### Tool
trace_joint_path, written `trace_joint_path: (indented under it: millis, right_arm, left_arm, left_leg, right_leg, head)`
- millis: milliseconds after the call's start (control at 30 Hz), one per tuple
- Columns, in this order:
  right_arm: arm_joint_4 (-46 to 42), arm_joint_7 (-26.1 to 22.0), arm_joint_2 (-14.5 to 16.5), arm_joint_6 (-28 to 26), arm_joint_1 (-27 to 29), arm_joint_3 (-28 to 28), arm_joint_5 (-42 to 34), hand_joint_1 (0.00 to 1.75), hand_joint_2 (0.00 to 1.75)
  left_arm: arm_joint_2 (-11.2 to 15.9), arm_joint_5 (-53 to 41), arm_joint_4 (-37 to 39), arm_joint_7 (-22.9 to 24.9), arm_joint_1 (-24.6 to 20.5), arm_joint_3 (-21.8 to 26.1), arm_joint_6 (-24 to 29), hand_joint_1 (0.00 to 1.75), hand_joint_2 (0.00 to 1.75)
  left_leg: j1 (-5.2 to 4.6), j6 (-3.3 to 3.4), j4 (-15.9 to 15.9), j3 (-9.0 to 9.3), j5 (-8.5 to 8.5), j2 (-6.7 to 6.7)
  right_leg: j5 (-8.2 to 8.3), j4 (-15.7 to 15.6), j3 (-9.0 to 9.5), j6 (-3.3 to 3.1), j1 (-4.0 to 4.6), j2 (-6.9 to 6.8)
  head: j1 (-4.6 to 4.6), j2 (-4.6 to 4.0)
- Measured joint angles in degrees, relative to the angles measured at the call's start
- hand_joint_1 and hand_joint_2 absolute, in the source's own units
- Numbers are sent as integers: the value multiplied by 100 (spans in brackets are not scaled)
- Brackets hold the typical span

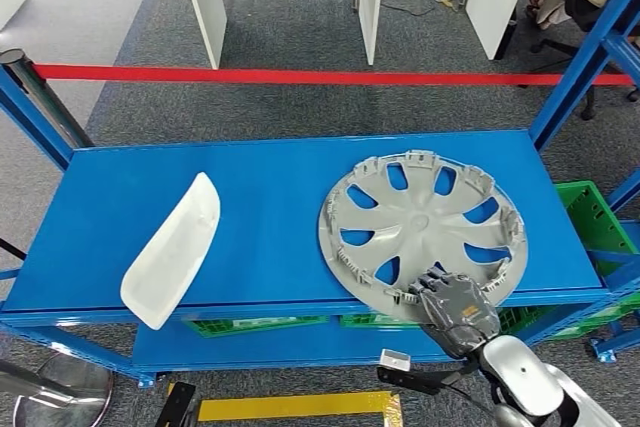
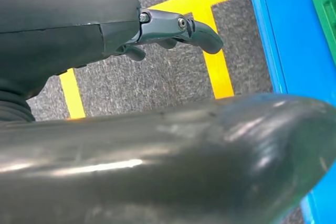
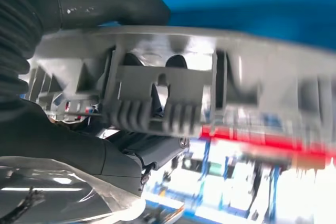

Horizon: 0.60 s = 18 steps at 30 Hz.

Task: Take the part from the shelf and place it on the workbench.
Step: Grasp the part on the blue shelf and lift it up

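On the blue shelf, toward its right half, a grey wheel cover lies flat with its clipped inner side up, its near edge jutting a little over the shelf's front lip. That overhang is where the right hand has gone: seen from above it sits at the near rim, and the right wrist view shows the rim passing between the thick thumb on one face and darker fingers under the other, so I judge the hand is clamped on the cover's edge, though I cannot be sure how firm the hold is. The cover has no long axis to speak of; what matters is that its whole body stretches away from the hand, deeper into the shelf, so any lift will hang the weight out beyond the grasp. A white curved panel lies well apart at the shelf's left end. The left hand hangs low over grey carpet and yellow floor tape, fingers loose and holding nothing, far from the cover.
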Motion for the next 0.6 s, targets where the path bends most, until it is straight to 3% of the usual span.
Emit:
trace_joint_path:
  millis: [167,600]
  right_arm:
    - [-771,-67,81,-806,657,-372,87,175,175]
    - [-1313,-78,148,-879,1066,-642,101,175,175]
  left_arm:
    - [1,98,0,-99,47,167,53,0,0]
    - [-1,105,0,-104,67,286,56,0,0]
  left_leg:
    - [0,0,-1,-11,-3,0]
    - [0,0,0,-13,0,1]
  right_leg:
    - [-3,0,-11,1,0,2]
    - [0,0,-13,0,0,3]
  head:
    - [0,0]
    - [0,0]
